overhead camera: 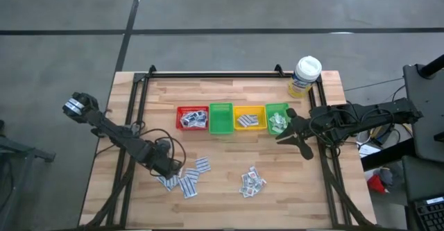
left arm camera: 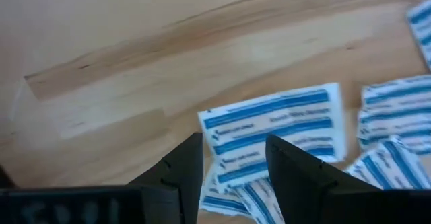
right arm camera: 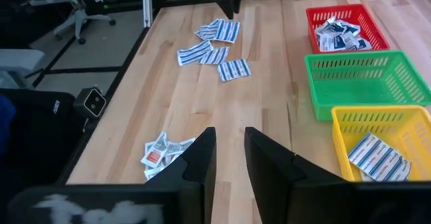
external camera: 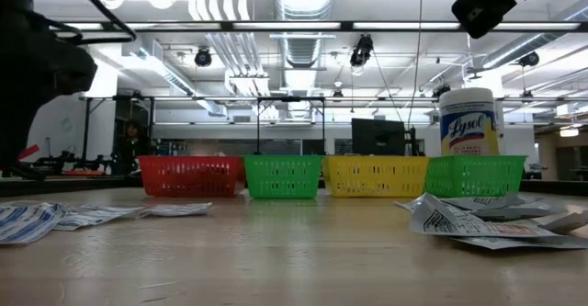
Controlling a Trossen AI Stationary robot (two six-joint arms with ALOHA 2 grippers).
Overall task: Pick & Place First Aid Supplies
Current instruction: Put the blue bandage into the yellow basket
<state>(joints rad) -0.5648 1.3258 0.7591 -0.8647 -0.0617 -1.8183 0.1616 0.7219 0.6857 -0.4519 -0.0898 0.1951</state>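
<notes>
A loose pile of blue-striped white packets (overhead camera: 187, 179) lies flat on the wooden table near its front left. My left gripper (overhead camera: 171, 169) points down over the pile's left end. It is open, and its fingers (left arm camera: 232, 167) stand just above one packet (left arm camera: 276, 126), with a gap showing to it. A second pile of packets with grey and red print (overhead camera: 251, 182) lies at the front centre. My right gripper (right arm camera: 229, 150) is open and holds nothing. It hangs in the air by the right-hand green bin (overhead camera: 277, 118), slanting down toward the table's left.
A row of small bins stands at mid-table: red (overhead camera: 192, 118) with packets inside, green (overhead camera: 220, 118), yellow (overhead camera: 249, 118) with striped packets, and the second green one with packets. A white-capped bottle with a yellow label (overhead camera: 305, 75) stands at the far right corner. Bare wood lies between the two piles.
</notes>
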